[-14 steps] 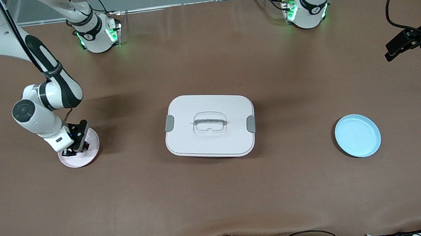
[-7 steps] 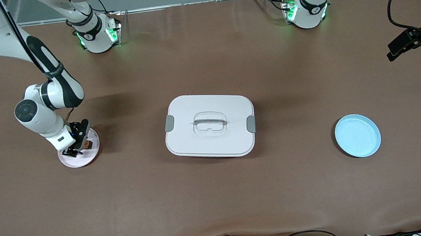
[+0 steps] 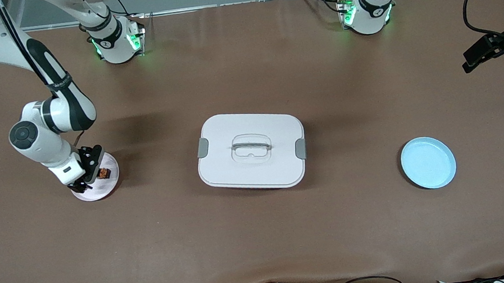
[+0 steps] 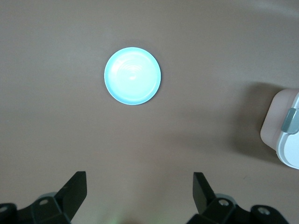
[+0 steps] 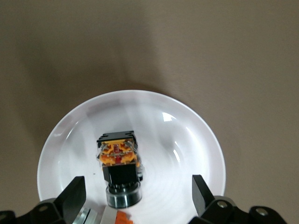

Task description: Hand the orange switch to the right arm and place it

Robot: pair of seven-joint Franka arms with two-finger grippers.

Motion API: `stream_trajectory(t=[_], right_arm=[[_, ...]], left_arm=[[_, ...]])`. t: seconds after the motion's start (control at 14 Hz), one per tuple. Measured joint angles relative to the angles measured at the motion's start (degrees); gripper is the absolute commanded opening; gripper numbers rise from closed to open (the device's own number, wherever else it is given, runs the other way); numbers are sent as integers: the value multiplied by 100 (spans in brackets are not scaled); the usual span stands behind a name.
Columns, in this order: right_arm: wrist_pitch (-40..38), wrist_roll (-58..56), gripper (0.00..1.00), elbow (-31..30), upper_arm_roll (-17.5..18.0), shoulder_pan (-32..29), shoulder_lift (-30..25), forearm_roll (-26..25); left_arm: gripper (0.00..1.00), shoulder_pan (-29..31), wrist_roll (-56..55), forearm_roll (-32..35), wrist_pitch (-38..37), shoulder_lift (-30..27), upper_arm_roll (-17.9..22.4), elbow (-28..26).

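Observation:
The orange switch, a small black body with an orange top, lies on its side on the pink plate toward the right arm's end of the table. In the right wrist view the switch rests free on the plate. My right gripper hangs just over the plate, open, its fingers wide apart on either side of the switch and touching nothing. My left gripper waits open and empty, high over the left arm's end of the table.
A white lidded box with grey latches sits mid-table, its corner in the left wrist view. An empty blue plate lies toward the left arm's end. A whitish piece with an orange bit lies on the pink plate beside the switch.
My right gripper has opened and let go of the orange switch, which now lies on the pink plate; the hand has lifted slightly. The left arm has barely moved.

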Motion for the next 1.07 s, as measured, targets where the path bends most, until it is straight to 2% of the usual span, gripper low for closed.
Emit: stream_trajectory(t=[0.29, 0.72, 1.07], right_arm=[[-327, 1636, 100, 225, 50, 85, -238, 0], [-324, 5034, 100, 507, 71, 169, -422, 136], [-1053, 5518, 100, 944, 76, 258, -858, 279]], left_arm=[[100, 1, 0, 0, 3, -2, -2, 2], [100, -7, 0, 0, 30, 13, -12, -2], [100, -8, 0, 0, 32, 14, -24, -2]])
